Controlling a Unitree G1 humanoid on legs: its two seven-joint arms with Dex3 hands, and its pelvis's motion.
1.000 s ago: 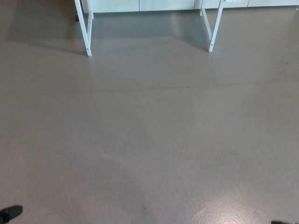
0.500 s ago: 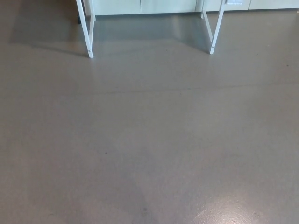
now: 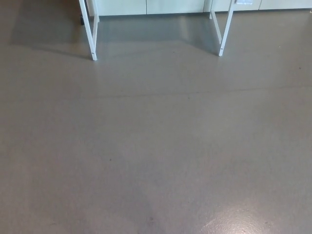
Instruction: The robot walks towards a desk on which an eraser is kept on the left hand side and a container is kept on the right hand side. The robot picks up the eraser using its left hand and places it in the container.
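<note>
Here, neither hand in sight, so finger state impossible to tell. Nearest, grey floor (image 3: 156, 161) with a pale glare patch. Farther off, white desk legs (image 3: 90, 34). Eraser and container out of sight.

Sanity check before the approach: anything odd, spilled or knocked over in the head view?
Nothing stands out. Only bare grey floor shows, with two white desk legs upright at the top edge and a soft glare patch at lower right. No spill or debris. The desk top, the eraser, the container and both hands are out of view.
</note>
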